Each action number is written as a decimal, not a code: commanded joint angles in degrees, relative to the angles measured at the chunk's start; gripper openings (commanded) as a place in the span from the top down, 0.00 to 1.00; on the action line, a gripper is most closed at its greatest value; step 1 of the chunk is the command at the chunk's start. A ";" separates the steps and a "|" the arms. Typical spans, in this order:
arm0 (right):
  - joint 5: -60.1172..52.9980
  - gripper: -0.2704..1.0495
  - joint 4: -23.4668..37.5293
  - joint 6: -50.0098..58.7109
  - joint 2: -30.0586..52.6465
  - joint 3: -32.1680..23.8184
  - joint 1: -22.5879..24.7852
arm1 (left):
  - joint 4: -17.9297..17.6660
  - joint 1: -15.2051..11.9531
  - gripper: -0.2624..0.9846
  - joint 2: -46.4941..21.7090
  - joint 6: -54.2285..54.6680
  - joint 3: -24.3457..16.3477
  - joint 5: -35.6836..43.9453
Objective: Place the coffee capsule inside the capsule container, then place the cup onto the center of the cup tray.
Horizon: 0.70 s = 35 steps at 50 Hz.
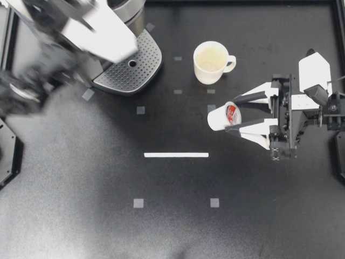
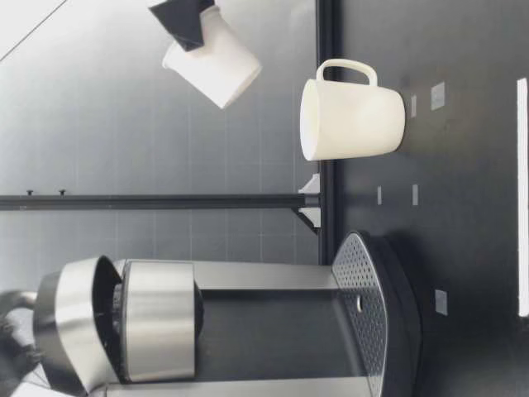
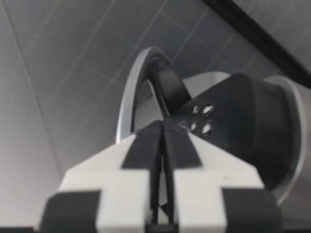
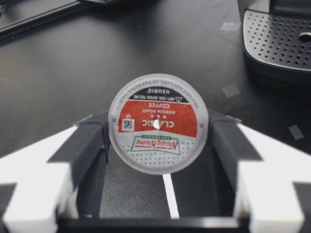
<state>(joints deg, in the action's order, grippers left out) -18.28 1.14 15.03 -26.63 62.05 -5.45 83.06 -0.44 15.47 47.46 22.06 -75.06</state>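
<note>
While aloft, red-labelled capsule (image 1: pixel 223 117) between fingers (image 1: pixel 251 97).

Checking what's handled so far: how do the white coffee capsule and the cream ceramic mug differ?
The white coffee capsule is held tilted in the air by my right gripper; the cream ceramic mug stands upright on the black table. The capsule is sealed with red-and-white foil; the mug is open-topped, with a handle. The capsule is smaller. Both are pale, round cups.
</note>
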 commanded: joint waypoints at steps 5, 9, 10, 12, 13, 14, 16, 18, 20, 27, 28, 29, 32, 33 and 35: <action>-0.53 0.47 -0.09 0.09 -0.70 -1.58 -0.35 | -2.37 -3.16 0.75 7.12 5.63 1.93 5.19; -0.53 0.47 -0.09 0.09 -0.70 -1.76 -0.35 | -3.60 -4.66 0.75 9.58 8.17 3.43 9.32; -0.53 0.47 -0.09 0.09 -0.70 -1.76 -0.35 | -4.04 -5.45 0.75 10.37 9.05 3.96 10.81; -0.53 0.47 -0.09 0.09 -0.62 -2.02 -0.35 | -4.48 -6.42 0.75 11.25 10.20 4.75 12.57; -0.53 0.47 -0.09 0.09 -0.62 -2.11 -0.35 | -4.75 -6.94 0.75 11.69 10.63 5.10 13.45; -0.53 0.47 -0.09 0.09 -0.53 -2.11 -0.35 | -4.92 -7.47 0.75 12.04 11.16 5.45 14.24; -0.53 0.47 -0.09 0.18 -0.44 -2.20 -0.35 | -5.27 -8.44 0.75 12.74 12.13 6.15 15.56; -0.53 0.47 -0.09 0.18 -0.44 -2.20 -0.35 | -5.45 -9.49 0.75 13.36 13.01 6.77 16.44; -0.53 0.47 -0.09 0.26 -0.44 -2.29 -0.35 | -5.45 -10.46 0.75 14.06 13.71 7.47 17.58; -0.53 0.47 -0.09 1.23 -0.26 -2.29 -0.35 | -5.45 -13.10 0.75 16.52 15.64 9.32 20.92; -0.53 0.47 -0.09 1.32 -0.26 -2.37 -0.35 | -5.45 -13.54 0.75 16.79 15.91 9.49 21.36; -0.62 0.47 -0.09 1.32 -0.26 -2.37 -0.35 | -5.45 -14.15 0.75 17.05 16.35 9.58 21.80; -0.70 0.47 -0.09 1.41 -0.18 -2.37 -0.35 | -5.45 -15.64 0.75 17.84 17.58 10.11 23.38; -0.70 0.47 -0.09 1.41 -0.09 -2.37 -0.35 | -5.45 -16.08 0.75 18.11 17.93 10.28 24.08; -0.79 0.47 -0.09 1.41 -0.18 -2.46 -0.35 | -5.45 -16.88 0.75 18.63 18.72 10.72 25.49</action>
<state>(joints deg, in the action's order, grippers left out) -18.28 1.14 16.35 -26.46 61.17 -5.45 77.43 -15.73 32.70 65.39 33.05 -51.68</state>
